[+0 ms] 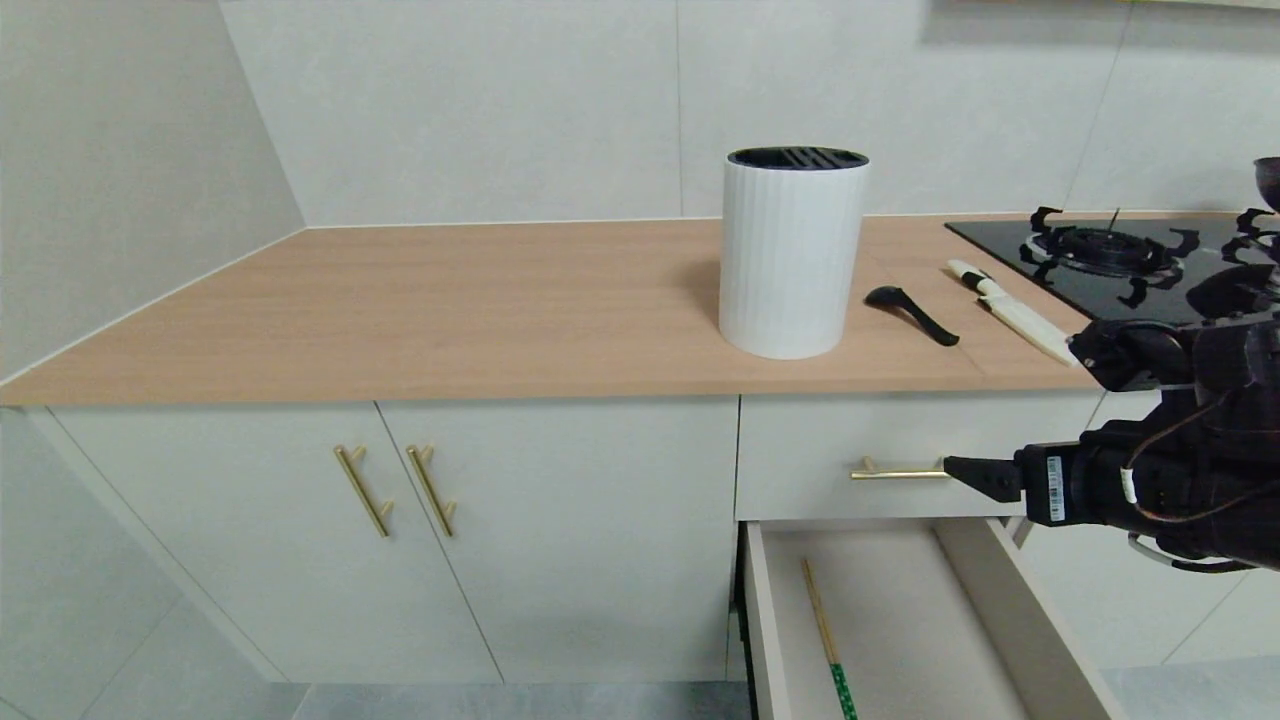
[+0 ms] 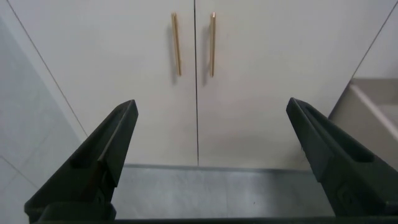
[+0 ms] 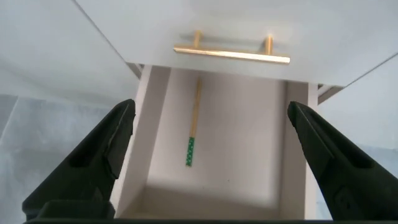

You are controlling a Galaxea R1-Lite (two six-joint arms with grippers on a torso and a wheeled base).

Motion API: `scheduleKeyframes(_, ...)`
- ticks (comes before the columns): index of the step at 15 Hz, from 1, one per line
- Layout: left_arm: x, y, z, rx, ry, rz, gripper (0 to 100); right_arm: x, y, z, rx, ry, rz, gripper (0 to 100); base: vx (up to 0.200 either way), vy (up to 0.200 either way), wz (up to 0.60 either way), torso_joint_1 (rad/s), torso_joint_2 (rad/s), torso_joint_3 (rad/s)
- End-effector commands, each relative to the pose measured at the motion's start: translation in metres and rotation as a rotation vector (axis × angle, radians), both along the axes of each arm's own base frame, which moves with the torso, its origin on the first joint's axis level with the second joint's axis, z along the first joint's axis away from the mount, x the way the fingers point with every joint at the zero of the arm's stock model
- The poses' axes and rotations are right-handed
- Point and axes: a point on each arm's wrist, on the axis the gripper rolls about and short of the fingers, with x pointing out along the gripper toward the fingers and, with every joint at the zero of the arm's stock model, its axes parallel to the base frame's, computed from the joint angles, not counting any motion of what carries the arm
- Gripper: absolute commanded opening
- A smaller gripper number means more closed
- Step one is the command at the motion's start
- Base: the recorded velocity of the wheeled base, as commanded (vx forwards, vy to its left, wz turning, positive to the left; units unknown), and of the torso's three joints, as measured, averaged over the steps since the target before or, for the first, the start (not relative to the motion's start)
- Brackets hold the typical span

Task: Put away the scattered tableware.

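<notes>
A pale wood countertop (image 1: 500, 310) ran along a wall of large white tiles (image 1: 480, 100), with white cabinet doors (image 1: 400, 540) below it. On the counter we saw a white ribbed utensil holder (image 1: 792, 255) with a black slotted top, standing upright. Just beside it, towards the gas hob (image 1: 1100, 255), lay a black spoon (image 1: 912, 312). A knife with a cream blade (image 1: 1010, 310) lay between the spoon and the hob, touching neither. Under the counter's edge a closed drawer front carried a brass bar handle (image 1: 897, 472), and below it a second drawer (image 1: 900, 620) stood pulled open. Inside, a wooden chopstick with a green patterned end (image 1: 826, 635) lay near one side wall; we could not tell whether it was one stick or a pair pressed together. The right gripper (image 3: 211, 165) hung in front of the brass handle and over the open drawer, its two black fingers (image 3: 106, 155) spread wide apart and holding nothing. The left gripper (image 2: 208, 162) was low, facing the two cabinet doors with their long brass pulls (image 2: 176, 43), above the grey floor (image 2: 205, 183). Its fingers (image 2: 106, 155) were equally wide apart, with nothing between them.
</notes>
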Motion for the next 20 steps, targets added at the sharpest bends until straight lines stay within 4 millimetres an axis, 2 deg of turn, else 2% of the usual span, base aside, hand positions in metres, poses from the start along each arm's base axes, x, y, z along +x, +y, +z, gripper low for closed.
scheduleKeyframes(1,0.0,0.0,0.0,0.0,0.0,0.0,100,0.0,0.0,-0.002,-0.002,0.006,0.0,100,0.0,0.0,0.0,0.183,-0.48,-0.315)
scheduleKeyframes(11,0.0,0.0,0.0,0.0,0.0,0.0,100,0.003,0.001,-0.005,-0.006,0.017,0.0,100,0.0,0.0,0.0,0.213,-0.5,-0.285)
scheduleKeyframes(13,0.0,0.0,0.0,0.0,0.0,0.0,100,0.01,-0.002,-0.007,-0.013,0.022,-0.02,100,0.0,0.0,0.0,0.112,-0.24,-0.132)
scheduleKeyframes(14,0.0,0.0,0.0,0.0,0.0,0.0,100,0.023,-0.006,-0.005,-0.033,-0.009,-0.03,100,0.0,0.0,0.0,0.036,-0.09,-0.061)
scheduleKeyframes(15,0.0,0.0,0.0,0.0,0.0,0.0,100,0.046,-0.011,-0.001,-0.027,-0.057,-0.061,100,0.0,0.0,0.0,0.027,-0.05,-0.032)
scheduleKeyframes(16,0.0,0.0,0.0,0.0,0.0,0.0,100,0.07,-0.015,-0.002,-0.018,-0.089,-0.087,100,0.0,0.0,0.0,0.0,0.0,0.0)
scheduleKeyframes(17,0.0,0.0,0.0,0.0,0.0,0.0,100,0.083,-0.017,-0.003,-0.016,-0.102,-0.102,100,0.0,0.0,0.0,0.0,0.0,0.0)
scheduleKeyframes(18,0.0,0.0,0.0,0.0,0.0,0.0,100,0.113,-0.02,-0.006,-0.029,-0.123,-0.108,100,0.0,0.0,0.0,0.0,0.0,0.0)
scheduleKeyframes(20,0.0,0.0,0.0,0.0,0.0,0.0,100,0.147,-0.024,-0.014,-0.045,-0.132,-0.062,100,0.0,0.0,0.0,0.0,0.0,0.0)
